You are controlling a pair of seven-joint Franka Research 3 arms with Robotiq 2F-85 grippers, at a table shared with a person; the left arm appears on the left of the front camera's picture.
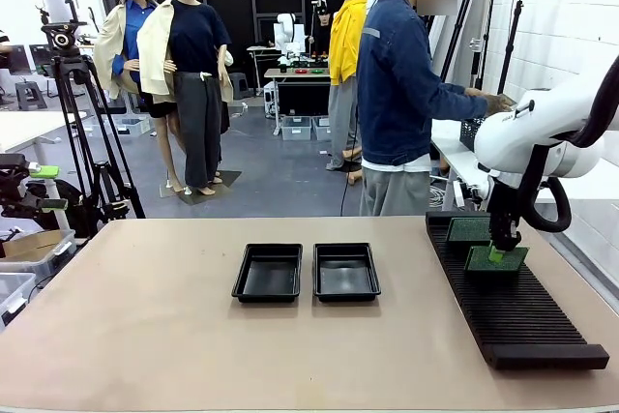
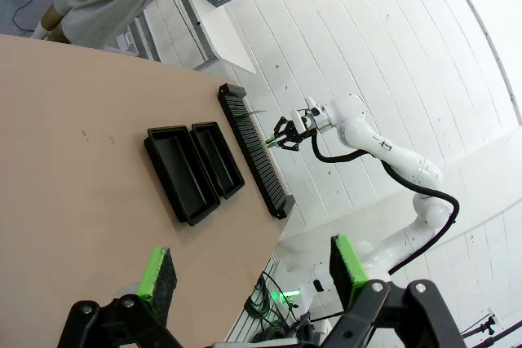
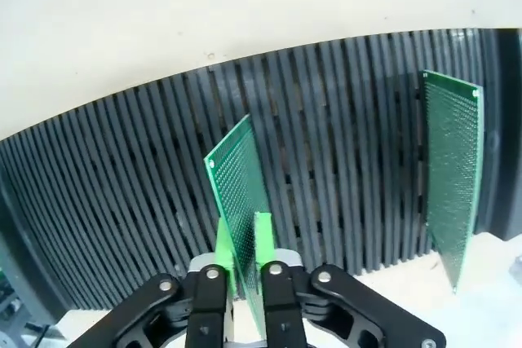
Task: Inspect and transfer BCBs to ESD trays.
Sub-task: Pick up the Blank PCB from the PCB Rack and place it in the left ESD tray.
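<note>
Two green BCBs stand on edge in the slots of a black rack (image 1: 513, 302) at the table's right. My right gripper (image 3: 243, 260) is shut on the upper edge of the nearer BCB (image 3: 238, 189), one green pad on each face. In the front view this gripper (image 1: 496, 250) hangs over that board (image 1: 498, 262). The other BCB (image 3: 451, 173) stands free farther along the rack (image 3: 122, 201), toward its far end (image 1: 468, 230). Two black ESD trays (image 1: 269, 271) (image 1: 346, 270) lie side by side mid-table, holding nothing. My left gripper (image 2: 251, 270) is open, high above the table.
A person in a denim jacket (image 1: 401, 84) stands beyond the table's far edge, near the rack's far end, one hand on a side table. In the left wrist view the trays (image 2: 181, 173) and the rack (image 2: 253, 148) lie far off. Bare tabletop surrounds the trays.
</note>
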